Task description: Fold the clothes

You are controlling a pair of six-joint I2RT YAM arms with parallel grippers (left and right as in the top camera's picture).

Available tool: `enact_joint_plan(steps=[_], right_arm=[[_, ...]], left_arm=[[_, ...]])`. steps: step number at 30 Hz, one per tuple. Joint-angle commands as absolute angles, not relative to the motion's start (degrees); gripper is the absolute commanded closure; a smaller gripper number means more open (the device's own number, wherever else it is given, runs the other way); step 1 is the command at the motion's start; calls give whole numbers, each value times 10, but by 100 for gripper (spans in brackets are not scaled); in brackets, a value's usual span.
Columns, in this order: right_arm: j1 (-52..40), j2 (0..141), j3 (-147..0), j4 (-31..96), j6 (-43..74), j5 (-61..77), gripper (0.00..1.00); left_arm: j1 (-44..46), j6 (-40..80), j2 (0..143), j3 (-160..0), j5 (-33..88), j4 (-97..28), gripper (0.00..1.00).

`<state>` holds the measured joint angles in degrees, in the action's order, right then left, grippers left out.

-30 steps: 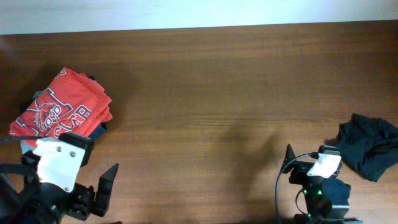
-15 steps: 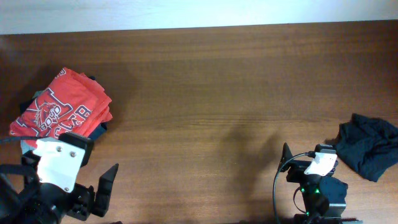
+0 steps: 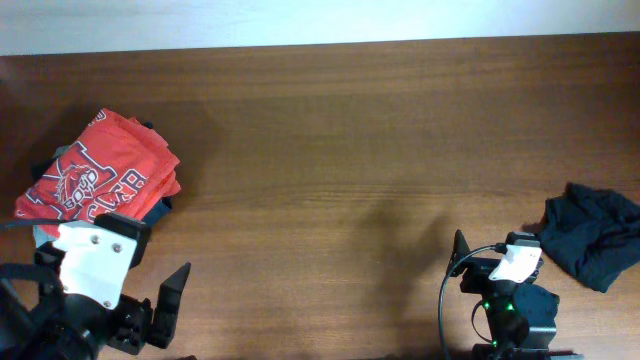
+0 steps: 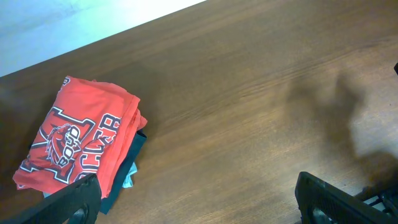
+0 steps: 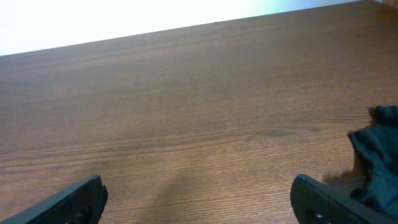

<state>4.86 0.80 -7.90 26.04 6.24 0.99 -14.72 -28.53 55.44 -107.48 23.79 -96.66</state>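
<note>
A folded red T-shirt with white lettering [image 3: 100, 175] tops a small stack of folded clothes at the table's left; it also shows in the left wrist view [image 4: 81, 140]. A crumpled dark garment [image 3: 592, 235] lies at the right edge, and its edge shows in the right wrist view [image 5: 376, 155]. My left gripper [image 4: 199, 202] is open and empty at the front left, just in front of the stack. My right gripper [image 5: 198, 199] is open and empty at the front right, left of the dark garment.
The brown wooden table [image 3: 350, 150] stretches between the two piles. A pale wall runs along its far edge [image 3: 320, 20]. Dark and light-blue folded clothes [image 4: 127, 171] lie under the red shirt.
The right arm shifted slightly left between one second ago and half a second ago. Nothing else has moved.
</note>
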Motion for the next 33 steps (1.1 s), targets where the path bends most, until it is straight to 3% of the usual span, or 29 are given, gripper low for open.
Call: enact_joint_plan(steps=[1,5,9,25,33], right_arm=[[53,5,-74,257,67,13,1],[53,5,-74,257,67,13,1],[53,5,-74,257,67,13,1],[53,5,-74,257,67,13,1],[53,5,-74,257,67,13,1]], left_arm=[[-132,-295,553,-1076,242,-967,1],[-108,-295,554,-1069,239,-936,1],[-97,-295,541,-1000,248,-821,1],[10,-292,293,-385,246,-290,1],[10,-292,86,-156,246,-225,1]])
